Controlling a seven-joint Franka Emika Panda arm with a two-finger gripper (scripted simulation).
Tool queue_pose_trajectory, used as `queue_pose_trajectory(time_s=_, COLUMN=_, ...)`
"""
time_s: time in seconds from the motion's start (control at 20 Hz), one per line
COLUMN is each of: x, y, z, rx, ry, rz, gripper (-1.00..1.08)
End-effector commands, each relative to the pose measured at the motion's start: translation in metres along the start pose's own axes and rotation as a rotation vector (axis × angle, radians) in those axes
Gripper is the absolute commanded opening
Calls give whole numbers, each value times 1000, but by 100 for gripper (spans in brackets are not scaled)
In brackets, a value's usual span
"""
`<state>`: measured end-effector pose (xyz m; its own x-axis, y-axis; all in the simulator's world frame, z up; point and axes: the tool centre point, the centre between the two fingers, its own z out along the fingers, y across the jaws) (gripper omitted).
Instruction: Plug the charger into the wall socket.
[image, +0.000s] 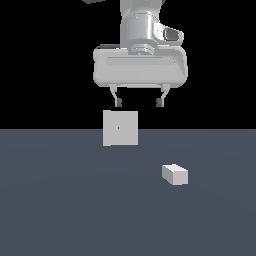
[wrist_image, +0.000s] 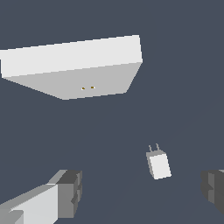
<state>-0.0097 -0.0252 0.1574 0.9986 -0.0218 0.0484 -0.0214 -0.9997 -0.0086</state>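
Gripper (image: 139, 102): jaws spread wide, holding nothing, suspended in the upper centre of the exterior view. Charger (image: 175, 174): lying on the dark floor (image: 75, 210), lower right of centre, apart from the gripper. Wall socket (image: 120, 128): upright panel at frame centre, well apart from the charger

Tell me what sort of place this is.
A bare simulated test scene, not a real room: flat grey floor under black void, with only a socket, a charger and the hand.
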Motion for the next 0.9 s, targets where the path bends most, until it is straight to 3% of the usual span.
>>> queue_pose_trajectory(time_s=0.0, x=-4, y=3, z=3, rx=1, ry=18, rz=-9, gripper=100)
queue_pose_trajectory(time_s=0.85, x=-33, y=34, z=43, rx=15, ry=209, rz=-104, gripper=100)
